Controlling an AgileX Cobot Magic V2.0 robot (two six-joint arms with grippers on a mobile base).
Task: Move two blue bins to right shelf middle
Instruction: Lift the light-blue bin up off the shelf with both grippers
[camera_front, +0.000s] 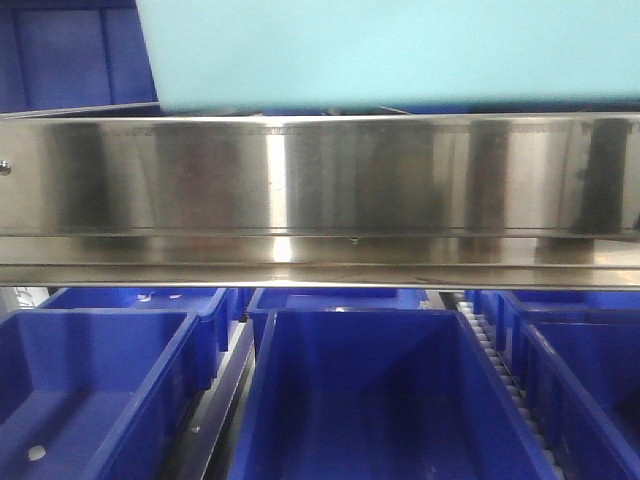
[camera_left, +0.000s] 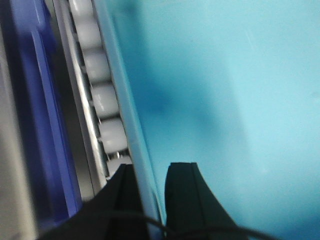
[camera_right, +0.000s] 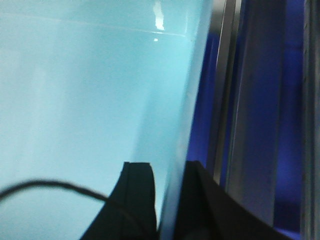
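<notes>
A light blue bin (camera_front: 400, 50) sits above the right shelf's shiny steel front rail (camera_front: 320, 180), filling the top of the front view. In the left wrist view my left gripper (camera_left: 152, 167) is shut on the bin's left wall, one black finger on each side, with the bin's inside (camera_left: 225, 90) to the right. My right gripper (camera_right: 167, 164) is shut on the opposite wall, and the bin's pale inside (camera_right: 75, 90) spreads to its left. Neither gripper shows in the front view.
Below the rail stand dark blue bins: one in the middle (camera_front: 370, 400), one left (camera_front: 90, 390), one right (camera_front: 590, 380). White rollers (camera_left: 100, 97) run along the held bin's left side, with a dark blue bin (camera_left: 35, 100) beyond. A metal strip (camera_right: 222, 90) passes right of the bin.
</notes>
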